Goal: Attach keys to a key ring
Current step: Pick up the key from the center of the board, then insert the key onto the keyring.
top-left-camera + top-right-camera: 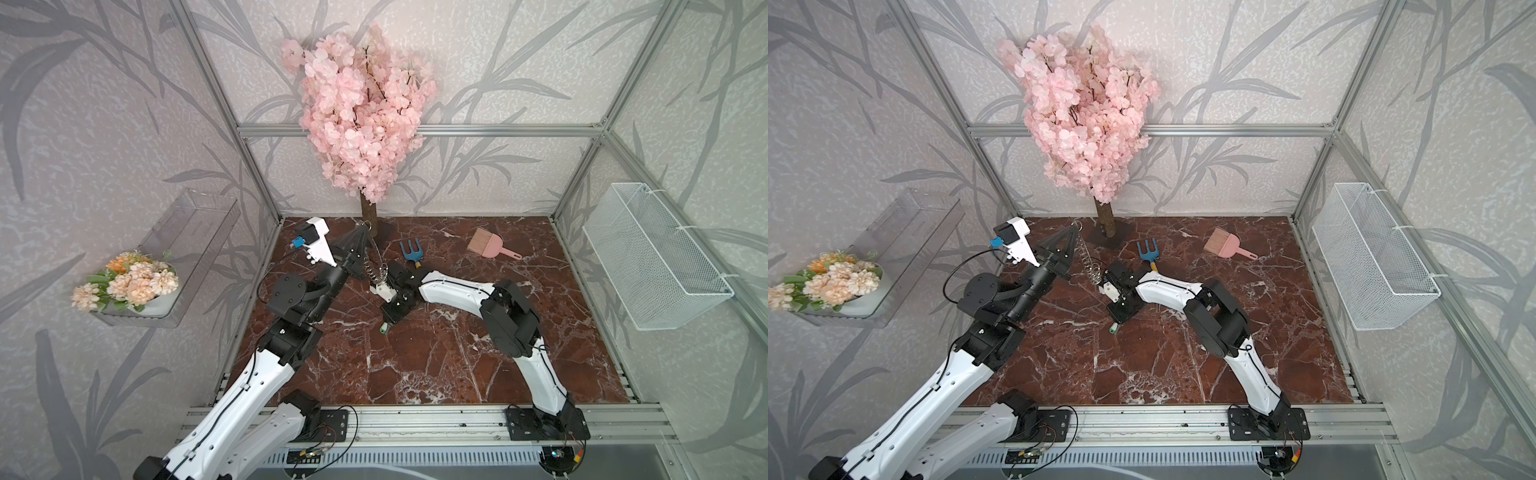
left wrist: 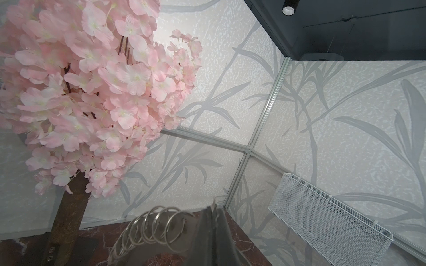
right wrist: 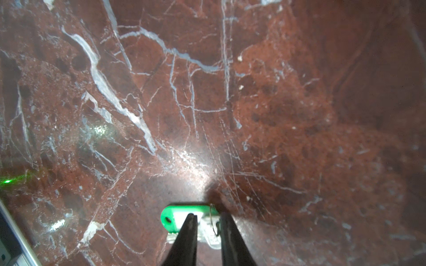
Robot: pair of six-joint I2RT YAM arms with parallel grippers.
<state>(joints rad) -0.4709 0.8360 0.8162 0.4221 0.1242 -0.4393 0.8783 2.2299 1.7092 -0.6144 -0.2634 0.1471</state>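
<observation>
My left gripper (image 1: 365,232) is raised at the back left and shut on the key ring (image 1: 376,270), whose small silver split rings hang down in a string. In the left wrist view those split rings (image 2: 149,228) fan out beside the closed fingertips (image 2: 213,214). The key (image 1: 383,329), silver with a green tag, lies on the marble under my right gripper (image 1: 386,321). In the right wrist view the two fingers stand a little apart. The silver key (image 3: 208,232) shows in the gap and one finger overlaps the green tag (image 3: 170,216). A firm pinch is not visible.
A blue-and-yellow toy fork (image 1: 411,251) and a pink brush (image 1: 486,243) lie behind the right arm. The pink blossom tree's trunk (image 1: 368,212) stands at the back. A white wire basket (image 1: 652,266) hangs on the right wall and a clear shelf with flowers (image 1: 124,282) on the left.
</observation>
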